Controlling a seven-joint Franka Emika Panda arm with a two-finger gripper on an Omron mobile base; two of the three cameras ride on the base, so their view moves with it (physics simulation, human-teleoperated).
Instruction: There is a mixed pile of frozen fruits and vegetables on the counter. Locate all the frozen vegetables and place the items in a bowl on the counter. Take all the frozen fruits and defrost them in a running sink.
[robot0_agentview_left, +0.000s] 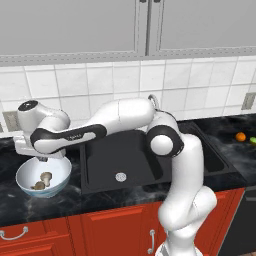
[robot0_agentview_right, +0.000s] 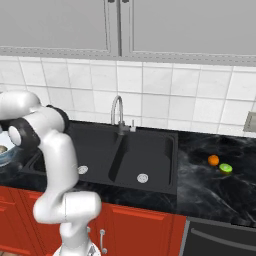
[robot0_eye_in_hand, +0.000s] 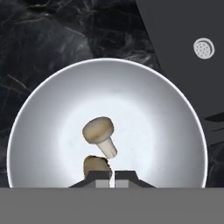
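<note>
Hand (robot0_eye_in_hand: 112, 176) clenched shut, empty, above the bowl (robot0_agentview_left: 27, 186) at bench (robot0_agentview_left: 50, 205) left of the sink (robot0_agentview_left: 130, 155).
Two mushrooms (robot0_eye_in_hand: 99, 133) lie apart from the bowl rim, one partly behind the fingertips (robot0_eye_in_hand: 98, 178). Orange ball (robot0_agentview_right: 213, 160) and lime ball (robot0_agentview_right: 225, 168) sit just beside each other, on open bench right of sink, well apart from the arm.

Two base cameras look forward and down from behind the arm, sharing the sink (robot0_agentview_left: 125, 160); the hand camera looks closely down into the bowl (robot0_eye_in_hand: 39, 113).
</note>
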